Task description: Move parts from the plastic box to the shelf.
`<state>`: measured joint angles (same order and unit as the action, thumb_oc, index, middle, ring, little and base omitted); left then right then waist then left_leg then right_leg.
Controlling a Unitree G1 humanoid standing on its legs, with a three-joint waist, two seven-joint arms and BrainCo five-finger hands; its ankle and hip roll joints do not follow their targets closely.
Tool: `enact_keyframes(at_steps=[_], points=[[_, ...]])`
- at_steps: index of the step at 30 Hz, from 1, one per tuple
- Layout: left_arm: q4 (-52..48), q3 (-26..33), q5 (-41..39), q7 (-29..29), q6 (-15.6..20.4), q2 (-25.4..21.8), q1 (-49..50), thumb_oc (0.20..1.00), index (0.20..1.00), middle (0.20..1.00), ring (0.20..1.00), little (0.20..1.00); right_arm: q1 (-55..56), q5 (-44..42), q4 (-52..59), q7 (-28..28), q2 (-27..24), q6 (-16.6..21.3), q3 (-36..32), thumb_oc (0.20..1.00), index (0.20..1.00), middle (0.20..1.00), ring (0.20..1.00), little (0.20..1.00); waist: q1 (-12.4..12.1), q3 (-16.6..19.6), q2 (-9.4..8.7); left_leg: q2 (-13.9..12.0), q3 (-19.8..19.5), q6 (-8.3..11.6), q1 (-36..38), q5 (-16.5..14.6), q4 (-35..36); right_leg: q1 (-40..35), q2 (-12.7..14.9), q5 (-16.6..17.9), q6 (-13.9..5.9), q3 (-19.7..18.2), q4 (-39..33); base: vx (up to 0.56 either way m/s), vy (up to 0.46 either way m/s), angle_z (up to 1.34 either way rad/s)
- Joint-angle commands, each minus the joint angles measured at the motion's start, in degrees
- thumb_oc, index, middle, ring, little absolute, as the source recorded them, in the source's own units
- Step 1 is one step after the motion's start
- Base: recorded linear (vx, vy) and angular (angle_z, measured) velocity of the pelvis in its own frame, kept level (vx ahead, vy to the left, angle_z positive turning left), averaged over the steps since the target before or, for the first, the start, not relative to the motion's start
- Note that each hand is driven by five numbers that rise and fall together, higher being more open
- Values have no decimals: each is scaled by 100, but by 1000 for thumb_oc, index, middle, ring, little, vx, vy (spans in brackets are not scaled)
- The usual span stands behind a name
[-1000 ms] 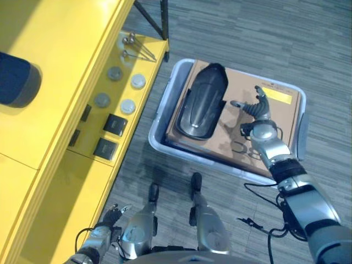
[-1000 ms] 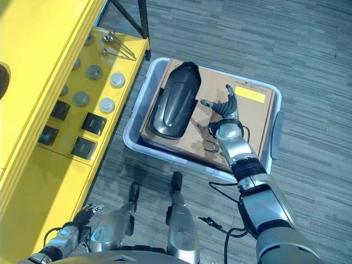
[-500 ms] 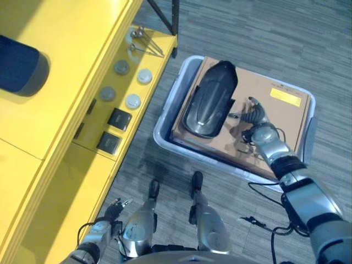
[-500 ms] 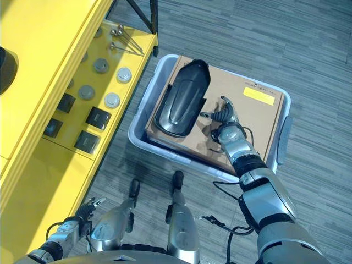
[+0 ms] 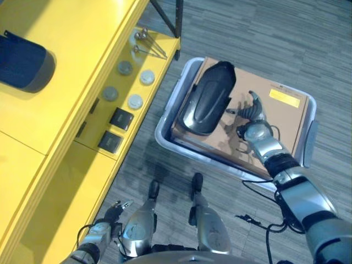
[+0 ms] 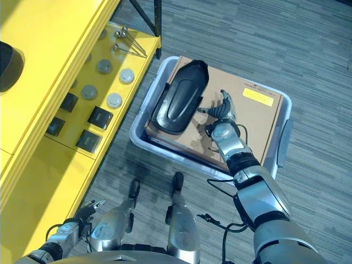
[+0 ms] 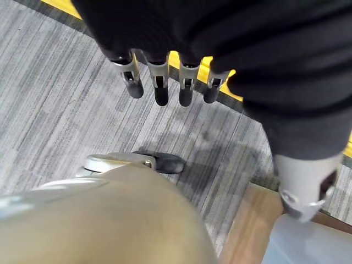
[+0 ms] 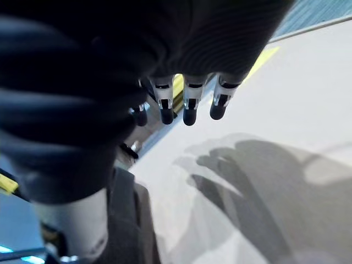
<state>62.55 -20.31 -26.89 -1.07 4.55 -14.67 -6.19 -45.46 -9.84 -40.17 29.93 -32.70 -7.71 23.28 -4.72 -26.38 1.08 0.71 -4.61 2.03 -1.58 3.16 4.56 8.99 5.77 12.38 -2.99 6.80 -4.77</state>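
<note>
In the left eye view, the right hand (image 5: 254, 127) hovers over the brown cardboard sheet (image 5: 275, 118) that lies in the plastic box (image 5: 165, 113), its fingers spread and holding nothing, its thumb reaching toward the right edge of the black moulded part (image 5: 208, 99). A second ago the hand sat further right on the cardboard and only slightly apart from the part; it has since closed to just beside it, though the camera has also shifted, so some of that is the view moving. The part still lies on the cardboard at the box's left end, not yet lifted, so I judge the task to be at the approach to a first grasp. The yellow shelf (image 5: 66, 110) on the left carries round metal discs (image 5: 135, 102) and dark square blocks (image 5: 122, 117). In the right eye view the same holds: the thumb tip looks close to the part's rim, but I cannot tell whether it touches. The left hand (image 6: 82, 213) hangs low at the near left, idle. In the left wrist view that hand's fingers (image 7: 160, 88) hang straight and relaxed above the grey floor (image 7: 66, 104). In the right wrist view the right hand's fingers (image 8: 190, 107) are extended and apart over the pale cardboard, their shadow falling on it, clamped on nothing.
</note>
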Motion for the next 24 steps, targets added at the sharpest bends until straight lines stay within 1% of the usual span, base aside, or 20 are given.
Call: enact_keyframes(at_steps=[1, 4, 7, 8, 10, 13, 14, 17, 21, 23, 24], points=[[172, -279, -100, -106, 92, 116, 206, 1000, 1000, 1000, 1000, 1000, -127, 100, 502, 714, -285, 162, -116, 1000, 1000, 1000, 1000, 1000, -21, 295, -160, -67, 141, -91, -476, -475, -722, -304, 342, -658, -305, -171, 250, 0, 0, 0], [155, -214, -72, -119, 68, 154, 245, 1000, 1000, 1000, 1000, 1000, -31, 269, 916, 720, -344, 104, -214, 1000, 1000, 1000, 1000, 1000, 21, 356, -169, -70, 171, -90, -420, -490, -708, -344, 341, -646, -311, -198, 222, 11, 4, -1], [135, -179, -69, -125, 47, 174, 270, 1000, 1000, 1000, 1000, 1000, -28, 321, 1098, 561, -356, 43, -183, 1000, 1000, 1000, 1000, 1000, 36, 398, -170, -72, 187, -86, -397, -491, -687, -367, 337, -651, -315, -213, 207, 32, 16, -5], [126, -157, -87, -124, 24, 192, 271, 1000, 1000, 1000, 1000, 1000, -67, 418, 1162, 390, -344, -75, -96, 1000, 1000, 1000, 1000, 1000, 38, 417, -162, -74, 191, -78, -381, -485, -666, -375, 338, -653, -315, -210, 201, 35, 32, -6], [119, -163, -110, -131, 14, 204, 271, 1000, 1000, 1000, 1000, 1000, -109, 458, 1149, 300, -336, -143, -40, 1000, 1000, 1000, 1000, 1000, 36, 420, -154, -72, 190, -77, -378, -480, -658, -379, 340, -652, -312, -212, 195, 25, 26, -5], [109, -188, -173, -130, -1, 217, 268, 1000, 1000, 1000, 1000, 1000, -270, 438, 931, -79, -295, -229, 182, 1000, 1000, 1000, 1000, 1000, -16, 416, -128, -66, 188, -72, -411, -456, -660, -377, 361, -649, -307, -177, 187, 19, 22, -7], [110, -191, -174, -131, 1, 218, 267, 1000, 1000, 1000, 1000, 1000, -283, 428, 905, -94, -290, -218, 199, 1000, 1000, 1000, 1000, 1000, -19, 411, -126, -64, 187, -72, -417, -455, -663, -375, 363, -650, -305, -172, 189, 0, 0, 0], [123, -229, -144, -183, 29, 206, 247, 1000, 1000, 1000, 1000, 1000, -363, 399, 714, -371, -259, -263, 292, 1000, 1000, 1000, 1000, 1000, -61, 365, -105, -44, 169, -68, -469, -436, -676, -349, 388, -661, -305, -108, 215, -5, -1, 1], [115, -209, -83, -204, 16, 139, 276, 1000, 1000, 1000, 1000, 1000, -347, 459, 556, -723, -196, -567, 438, 1000, 1000, 1000, 1000, 1000, -112, 341, -108, -24, 152, -72, -475, -431, -675, -353, 419, -669, -323, -39, 236, 6, -17, 13], [102, -230, -89, -182, 6, 101, 269, 1000, 1000, 1000, 1000, 1000, -349, 560, 362, -1084, -140, -935, 592, 1000, 1000, 1000, 1000, 1000, -136, 335, -101, -22, 143, -72, -489, -429, -680, -341, 433, -675, -327, -13, 253, 5, -10, 8], [101, -231, -101, -160, 11, 98, 265, 1000, 1000, 1000, 1000, 1000, -347, 576, 286, -1184, -121, -1044, 654, 1000, 1000, 1000, 1000, 1000, -141, 334, -96, -24, 148, -71, -490, -426, -678, -338, 435, -677, -325, -7, 258, 0, 0, 0]])
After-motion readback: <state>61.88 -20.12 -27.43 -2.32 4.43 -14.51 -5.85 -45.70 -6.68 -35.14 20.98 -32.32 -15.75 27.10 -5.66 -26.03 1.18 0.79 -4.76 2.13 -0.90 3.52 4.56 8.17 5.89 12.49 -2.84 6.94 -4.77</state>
